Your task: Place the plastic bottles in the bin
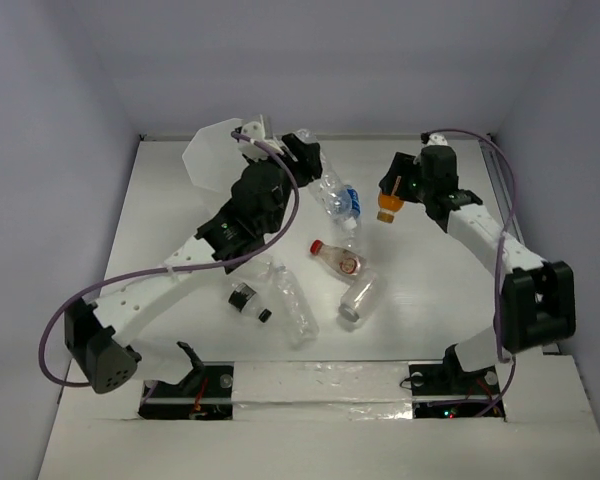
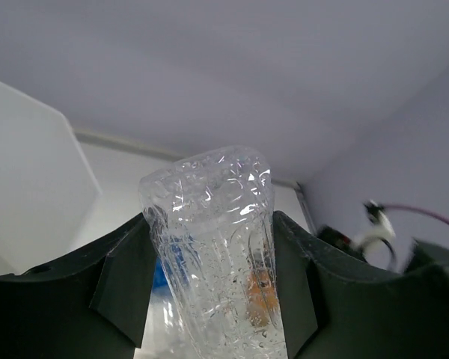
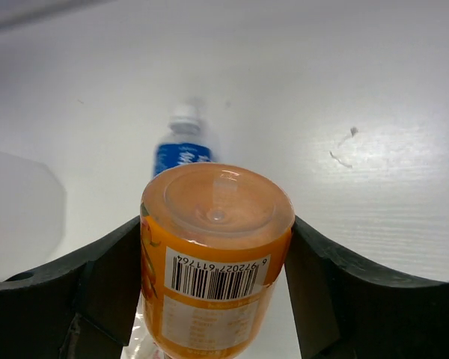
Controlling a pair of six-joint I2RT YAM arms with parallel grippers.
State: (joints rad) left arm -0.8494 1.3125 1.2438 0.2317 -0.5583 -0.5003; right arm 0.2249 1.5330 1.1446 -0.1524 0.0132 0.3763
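While each gripper clasps one bottle, several more lie loose on the white table [image 1: 430, 300].

Item 1: the left gripper [image 1: 298, 150], fingers clenched on a clear crumpled bottle [image 2: 213, 254], just beside the bin [image 1: 212, 158], which stands at the table's far left. Item 2: the right gripper [image 1: 394, 192], fingers clamped round an orange bottle [image 3: 215, 262] with its barcode label showing and its base toward the wrist camera, well apart from the bin. Loose stock: a blue-labelled bottle [image 1: 342, 200] lying between the two grippers; a red-capped bottle [image 1: 335, 257] nearer the bases; a short clear bottle [image 1: 358, 298]; a long clear bottle [image 1: 293, 308]. Beside the last, a small black object [image 1: 243, 298], kind unclear.
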